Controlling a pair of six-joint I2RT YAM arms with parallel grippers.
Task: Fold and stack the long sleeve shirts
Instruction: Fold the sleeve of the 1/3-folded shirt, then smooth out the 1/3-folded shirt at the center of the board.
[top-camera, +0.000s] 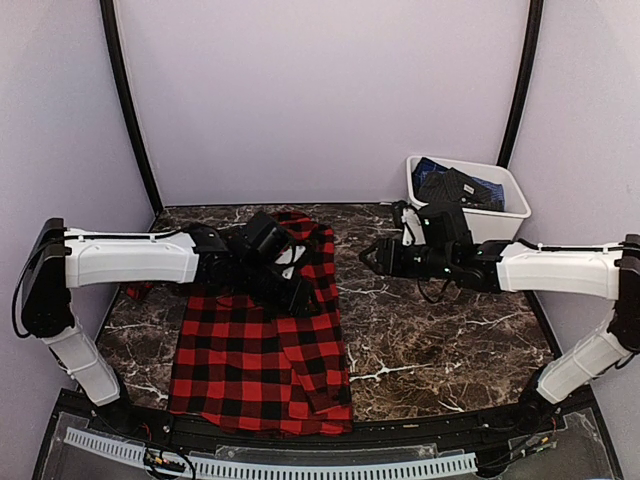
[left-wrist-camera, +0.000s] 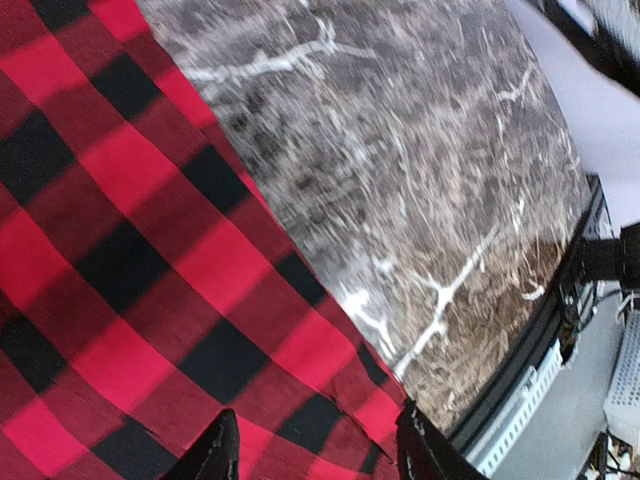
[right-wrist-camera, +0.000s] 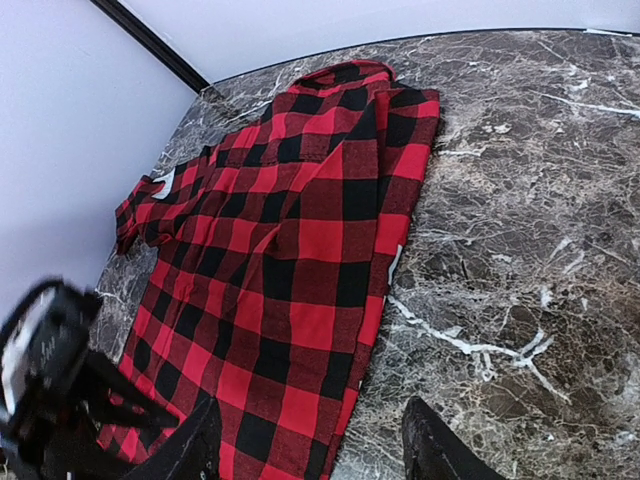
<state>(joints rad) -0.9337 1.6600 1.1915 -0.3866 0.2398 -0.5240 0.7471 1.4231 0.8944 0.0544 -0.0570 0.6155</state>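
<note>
Left fingers (left-wrist-camera: 215, 452) are standing apart at the bottom of the wrist view, clamping nothing, with the red-and-black check shirt (left-wrist-camera: 120, 250) lying beneath them and its edge running diagonally against the marbled counter (left-wrist-camera: 400, 150). Right fingers (right-wrist-camera: 195, 440) are also gaping wide and holding nothing, hanging above the counter at centre right of the top view. The shirt is lying flat, left of centre in that view, collar toward the back wall and hem reaching the near edge. A white tub (top-camera: 490, 225) holding dark cloth (top-camera: 460, 188) is sitting in the upper right corner.
</note>
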